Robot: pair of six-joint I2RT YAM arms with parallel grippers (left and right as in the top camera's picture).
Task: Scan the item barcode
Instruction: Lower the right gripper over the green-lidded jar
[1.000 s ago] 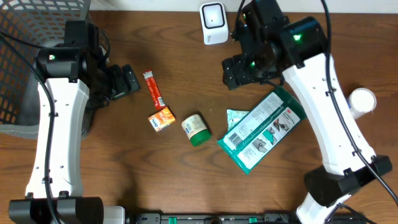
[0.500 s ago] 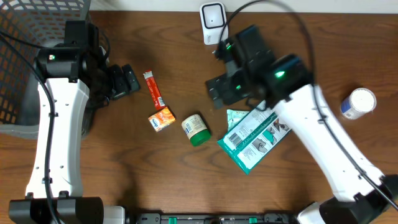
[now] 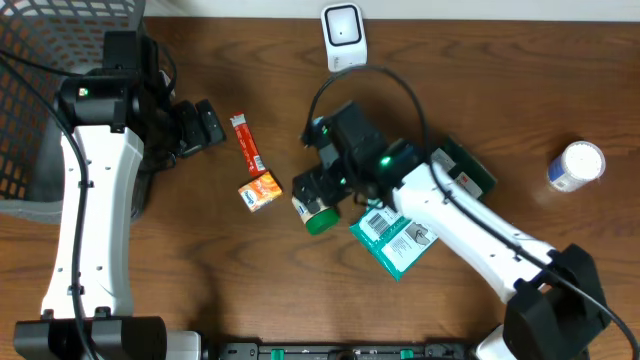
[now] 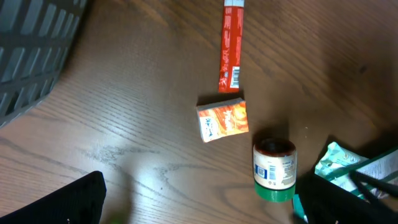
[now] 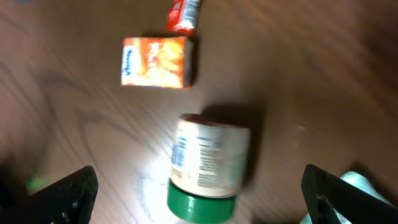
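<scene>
One jar [image 3: 316, 212] with a green lid, one orange box [image 3: 260, 191], one red stick pack [image 3: 246, 145], one big green pack [image 3: 396, 246], one white bottle [image 3: 577, 165], one white scanner [image 3: 343, 35] and one basket [image 3: 40, 60] are counted.

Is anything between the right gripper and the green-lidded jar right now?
Nothing visible is in the way. The open right gripper has the jar lying between its fingers in the wrist view. The orange box sits apart from the jar, past its far end.

The tabletop [image 3: 200, 270] is dark, grained wood with a faint sheen. The jar [image 5: 208, 165] wears a paper label and green plastic lid. At the jar's 4 o'clock, the pouch [image 3: 398, 240] looks glossy plastic; the small box [image 3: 260, 191], printed card.
</scene>
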